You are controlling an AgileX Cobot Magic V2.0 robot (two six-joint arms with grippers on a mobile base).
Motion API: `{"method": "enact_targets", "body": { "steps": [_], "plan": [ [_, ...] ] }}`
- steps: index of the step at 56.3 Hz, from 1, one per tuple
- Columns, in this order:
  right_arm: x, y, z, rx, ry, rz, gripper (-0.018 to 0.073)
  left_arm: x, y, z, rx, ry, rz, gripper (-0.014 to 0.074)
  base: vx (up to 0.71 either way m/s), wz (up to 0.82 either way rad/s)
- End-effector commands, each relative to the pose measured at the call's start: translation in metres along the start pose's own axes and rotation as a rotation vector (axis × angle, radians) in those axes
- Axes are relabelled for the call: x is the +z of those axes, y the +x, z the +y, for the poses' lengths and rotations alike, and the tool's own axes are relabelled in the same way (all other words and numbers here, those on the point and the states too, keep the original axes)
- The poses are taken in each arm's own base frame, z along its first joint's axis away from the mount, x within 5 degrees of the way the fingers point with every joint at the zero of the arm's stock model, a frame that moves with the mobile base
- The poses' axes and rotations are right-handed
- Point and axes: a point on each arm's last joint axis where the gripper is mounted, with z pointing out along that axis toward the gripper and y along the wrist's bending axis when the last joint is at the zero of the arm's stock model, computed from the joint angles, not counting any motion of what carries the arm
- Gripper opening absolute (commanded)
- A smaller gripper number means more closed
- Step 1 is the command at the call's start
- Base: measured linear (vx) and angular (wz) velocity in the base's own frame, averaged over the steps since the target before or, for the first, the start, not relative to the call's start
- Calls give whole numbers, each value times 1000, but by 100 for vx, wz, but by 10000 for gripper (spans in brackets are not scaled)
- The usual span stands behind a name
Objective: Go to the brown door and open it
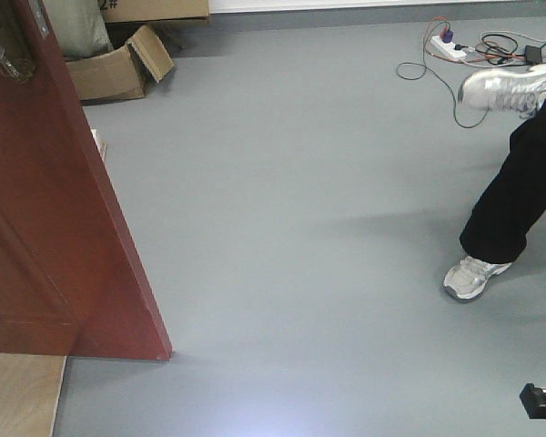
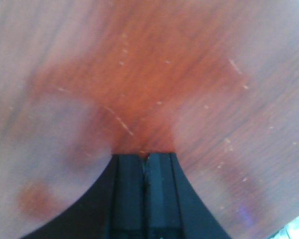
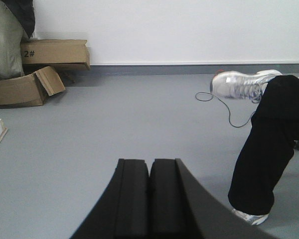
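The brown door (image 1: 55, 228) stands swung out at the left of the front view, its bottom corner resting near the grey floor. A silver handle (image 1: 0, 50) shows near its upper edge. In the left wrist view the door's reddish wood (image 2: 154, 74) fills the frame, very close. My left gripper (image 2: 145, 155) is shut, fingertips right at the door's surface with nothing between them. My right gripper (image 3: 149, 162) is shut too, held above bare floor and away from the door. A small black part at the right edge of the front view (image 1: 541, 401) is likely the right arm.
A person in black trousers (image 1: 519, 191) and silver shoes (image 1: 473, 278) sits at the right. A power strip with cables (image 1: 455, 45) lies at the back right. Open cardboard boxes (image 1: 118, 68) and a grey-green sack (image 3: 5, 45) stand at the back left. Pale plywood board (image 1: 18, 396) at bottom left.
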Motion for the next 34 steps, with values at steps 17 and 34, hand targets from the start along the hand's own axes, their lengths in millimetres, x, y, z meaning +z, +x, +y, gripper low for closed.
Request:
{"method": "enact_targets", "body": {
  "steps": [17, 34],
  "plan": [
    [-1, -7, -1, -12, 7, -91, 0, -17, -16, -25, -4, 57, -102, -3, 13, 5],
    [-1, -7, -1, -12, 7, -91, 0, -17, -16, -25, -4, 57, -102, -3, 9, 6]
  ]
}}
